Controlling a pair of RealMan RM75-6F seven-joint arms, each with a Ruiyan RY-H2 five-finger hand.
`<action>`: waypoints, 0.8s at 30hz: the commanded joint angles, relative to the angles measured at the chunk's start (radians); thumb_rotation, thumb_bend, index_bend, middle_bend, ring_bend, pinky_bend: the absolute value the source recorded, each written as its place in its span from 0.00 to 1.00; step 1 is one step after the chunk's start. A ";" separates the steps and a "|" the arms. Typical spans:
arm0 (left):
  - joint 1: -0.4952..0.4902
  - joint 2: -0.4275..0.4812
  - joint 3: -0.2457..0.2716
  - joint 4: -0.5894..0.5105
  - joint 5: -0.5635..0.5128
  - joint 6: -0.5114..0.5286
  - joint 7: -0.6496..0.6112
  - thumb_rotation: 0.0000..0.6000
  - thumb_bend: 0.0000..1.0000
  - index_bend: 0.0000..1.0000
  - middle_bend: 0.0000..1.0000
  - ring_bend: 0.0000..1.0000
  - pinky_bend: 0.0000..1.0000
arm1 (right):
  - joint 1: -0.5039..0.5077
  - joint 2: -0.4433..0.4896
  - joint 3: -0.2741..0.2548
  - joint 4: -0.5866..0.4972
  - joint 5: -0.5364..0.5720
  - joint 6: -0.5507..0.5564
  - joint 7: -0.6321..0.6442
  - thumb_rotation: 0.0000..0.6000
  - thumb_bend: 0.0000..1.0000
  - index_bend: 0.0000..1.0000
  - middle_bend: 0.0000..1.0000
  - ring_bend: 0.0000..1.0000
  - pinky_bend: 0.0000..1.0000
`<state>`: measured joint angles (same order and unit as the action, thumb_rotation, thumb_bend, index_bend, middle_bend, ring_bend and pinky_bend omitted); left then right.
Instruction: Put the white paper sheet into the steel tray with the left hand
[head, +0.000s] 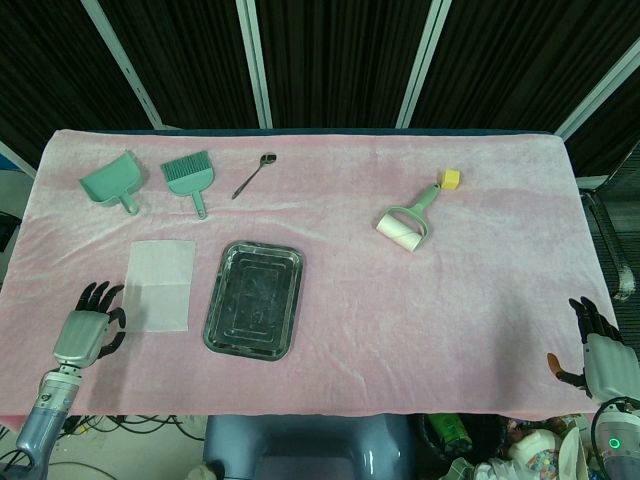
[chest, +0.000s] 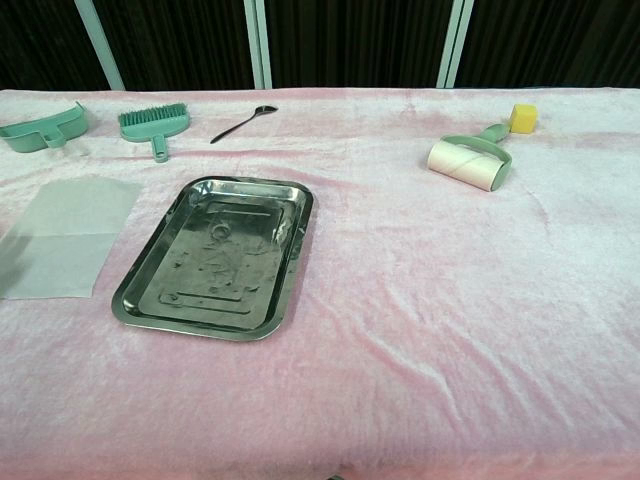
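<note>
Head view: approach step, left robot hand (head: 88, 330) open and empty, white paper sheet (head: 160, 284) just beyond fingertips, steel tray (head: 219, 322) further right; next, edge pinch.

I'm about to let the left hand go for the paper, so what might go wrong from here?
1. The paper sheet lies flat on the pink cloth, so the left hand may bunch the cloth or crumple the sheet when gripping.
2. The steel tray has a raised rim right beside the sheet; a dragged sheet could catch there or nudge the tray.
</note>
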<state>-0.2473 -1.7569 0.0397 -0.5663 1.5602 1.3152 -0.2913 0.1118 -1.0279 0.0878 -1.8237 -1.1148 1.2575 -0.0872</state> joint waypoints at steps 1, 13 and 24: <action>0.000 0.000 0.000 0.000 0.001 0.001 0.001 1.00 0.36 0.57 0.12 0.00 0.00 | 0.000 0.000 -0.001 0.000 0.004 -0.002 0.000 1.00 0.27 0.06 0.02 0.10 0.16; 0.003 0.006 -0.005 -0.004 -0.004 0.010 0.004 1.00 0.36 0.57 0.12 0.00 0.00 | 0.000 0.001 -0.002 -0.002 0.003 0.000 -0.005 1.00 0.27 0.06 0.02 0.10 0.16; -0.001 0.006 -0.005 -0.008 -0.003 0.004 0.010 1.00 0.36 0.57 0.12 0.00 0.00 | -0.002 0.001 -0.002 -0.005 0.005 0.002 -0.005 1.00 0.27 0.06 0.02 0.10 0.16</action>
<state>-0.2486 -1.7507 0.0347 -0.5743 1.5570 1.3193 -0.2814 0.1102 -1.0267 0.0853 -1.8286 -1.1099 1.2592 -0.0919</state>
